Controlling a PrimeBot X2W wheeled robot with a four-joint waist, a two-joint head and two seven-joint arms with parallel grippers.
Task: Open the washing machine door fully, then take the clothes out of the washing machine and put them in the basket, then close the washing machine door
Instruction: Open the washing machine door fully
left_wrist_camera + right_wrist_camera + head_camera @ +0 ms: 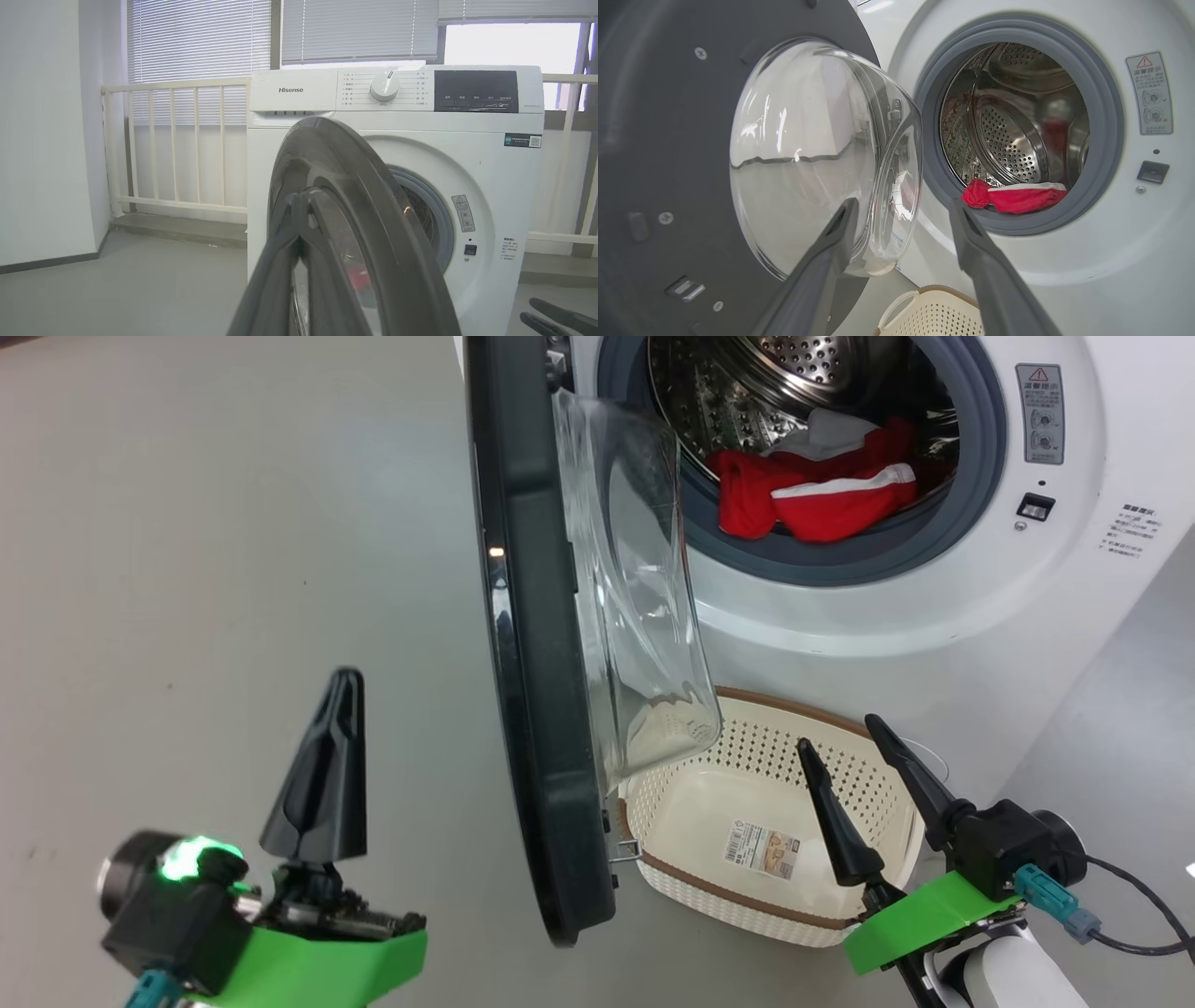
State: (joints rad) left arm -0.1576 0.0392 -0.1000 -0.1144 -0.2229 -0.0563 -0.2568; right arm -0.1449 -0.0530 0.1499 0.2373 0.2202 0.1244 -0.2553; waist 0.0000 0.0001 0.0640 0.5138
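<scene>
The washing machine [934, 616] stands with its door [532, 663] swung out, edge-on in the head view, the glass bowl [635, 597] facing right. Red clothes [822, 495] with white trim lie at the front of the steel drum [1008, 140], also seen as a red heap [1017, 196] in the right wrist view. The cream basket [709, 891] sits on the floor below the opening, holding nothing. My left gripper [344, 677] is shut on nothing, left of the door's outer face and apart from it. My right gripper [838, 732] hangs open over the basket, pointing toward the drum.
In the left wrist view a white railing [177, 140] and a wall [42, 130] stand left of the washer [490, 177], with grey floor [140, 289] before them. A dark cable [1148, 915] trails from my right wrist. Bare floor [187, 569] lies left of the door.
</scene>
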